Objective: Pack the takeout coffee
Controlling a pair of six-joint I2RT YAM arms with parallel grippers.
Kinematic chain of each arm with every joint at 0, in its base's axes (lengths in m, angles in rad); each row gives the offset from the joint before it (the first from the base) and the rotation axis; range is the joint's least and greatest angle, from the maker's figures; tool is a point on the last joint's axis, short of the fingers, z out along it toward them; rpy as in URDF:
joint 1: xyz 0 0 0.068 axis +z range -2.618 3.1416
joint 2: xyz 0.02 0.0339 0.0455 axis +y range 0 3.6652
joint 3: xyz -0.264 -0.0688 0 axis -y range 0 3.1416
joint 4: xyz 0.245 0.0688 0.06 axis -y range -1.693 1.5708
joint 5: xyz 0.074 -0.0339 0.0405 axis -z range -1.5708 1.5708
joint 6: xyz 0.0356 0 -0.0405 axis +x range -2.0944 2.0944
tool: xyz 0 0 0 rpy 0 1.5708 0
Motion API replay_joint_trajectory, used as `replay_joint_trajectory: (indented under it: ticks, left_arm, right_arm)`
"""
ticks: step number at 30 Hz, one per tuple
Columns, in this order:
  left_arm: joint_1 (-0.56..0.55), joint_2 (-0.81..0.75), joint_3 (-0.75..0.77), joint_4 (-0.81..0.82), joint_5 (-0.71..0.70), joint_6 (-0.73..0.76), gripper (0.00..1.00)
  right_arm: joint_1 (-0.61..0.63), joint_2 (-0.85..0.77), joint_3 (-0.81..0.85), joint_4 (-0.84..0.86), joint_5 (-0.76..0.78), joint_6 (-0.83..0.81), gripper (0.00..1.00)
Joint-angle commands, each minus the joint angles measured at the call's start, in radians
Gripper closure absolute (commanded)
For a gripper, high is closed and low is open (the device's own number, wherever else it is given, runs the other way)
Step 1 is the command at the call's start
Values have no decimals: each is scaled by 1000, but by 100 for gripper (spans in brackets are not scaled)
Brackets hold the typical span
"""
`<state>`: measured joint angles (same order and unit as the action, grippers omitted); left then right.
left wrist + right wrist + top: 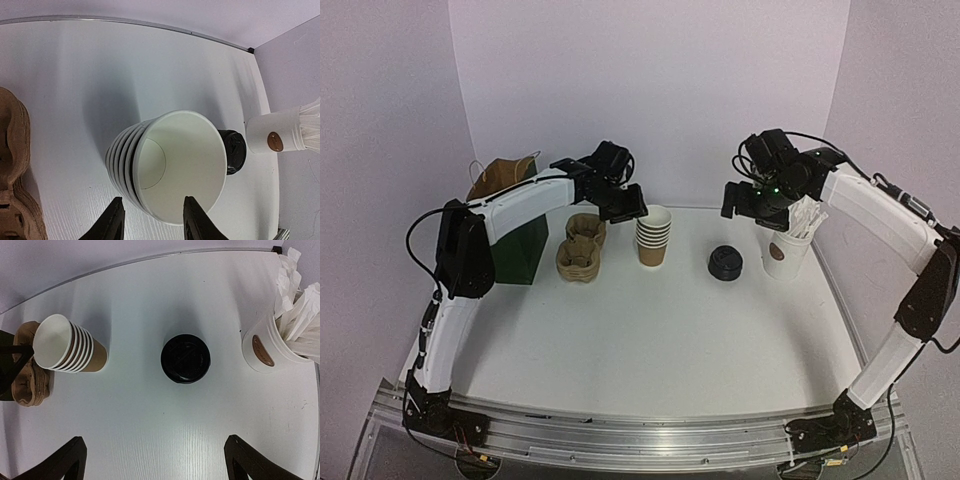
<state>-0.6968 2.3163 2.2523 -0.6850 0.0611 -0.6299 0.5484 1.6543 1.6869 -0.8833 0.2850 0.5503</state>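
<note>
A loose black plastic dome lid lies on the white bench (650, 340) between a stack of lidless brown paper cups (654, 238) and a white cup of wrapped sticks (787, 250). The left end effector (152, 222), fingers apart, hovers at the stack. The right end effector (160, 465) hangs spread wide. Brown pulp carriers (582, 250) sit left of the stack.

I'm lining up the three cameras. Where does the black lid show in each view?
Top external: black lid right of centre, between the cup stack and the white cup.
Left wrist: middle right, partly hidden behind the cup stack.
Right wrist: centre, fully in view.
Shared landmark: the cup stack, left of the black lid in all three views.
</note>
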Motion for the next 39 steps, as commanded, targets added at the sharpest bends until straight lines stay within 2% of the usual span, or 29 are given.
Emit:
replay_joint_trajectory:
  ticks: [1, 8, 22, 29, 36, 39]
  left_arm:
    - [-2, 29, 50, 40, 18, -8, 63]
    - [-2, 48, 64, 31, 32, -12, 71]
    - [-3, 29, 70, 24, 10, -5, 70]
    - [-1, 38, 77, 22, 17, 0, 84]
    - [-1, 30, 81, 13, 7, 9, 87]
    - [-1, 29, 86, 8, 1, 13, 96]
  right_arm:
    - [0, -39, -6, 10, 18, 15, 5]
    - [-1, -39, -10, 10, 23, 17, 5]
    - [-1, -20, -10, 9, 10, 19, 5]
    - [-1, -1, 1, 9, -4, 19, 5]
    - [-1, 9, 9, 9, -16, 18, 5]
    - [1, 14, 10, 9, -23, 21, 5]
